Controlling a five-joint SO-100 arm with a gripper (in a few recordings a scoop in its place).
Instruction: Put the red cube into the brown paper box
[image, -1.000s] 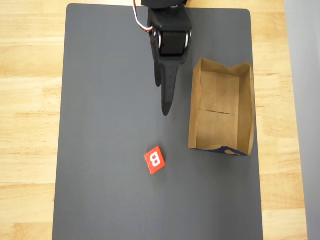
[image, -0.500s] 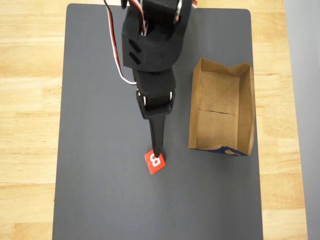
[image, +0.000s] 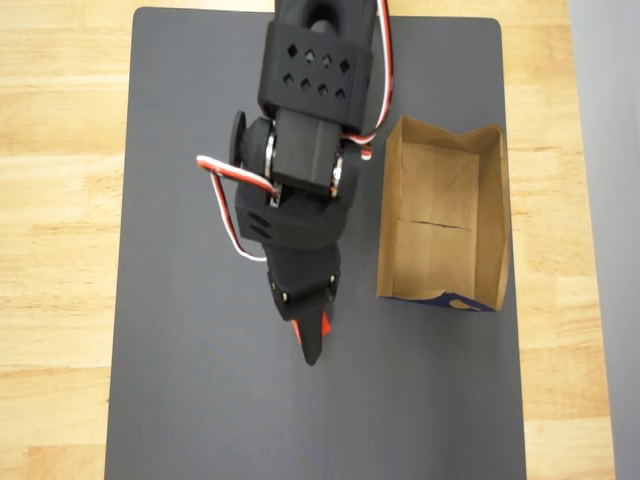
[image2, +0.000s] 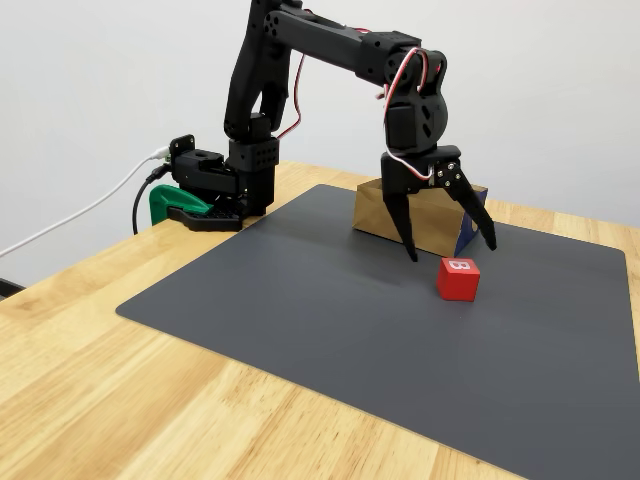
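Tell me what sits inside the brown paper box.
Nothing: the brown paper box shows only its bare creased floor from overhead. The red cube lies on the mat, below the open tool.

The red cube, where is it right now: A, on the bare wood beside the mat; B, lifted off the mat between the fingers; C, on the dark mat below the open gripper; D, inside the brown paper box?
C: in the fixed view the red cube rests on the dark mat with the open gripper above it, outside the brown paper box.
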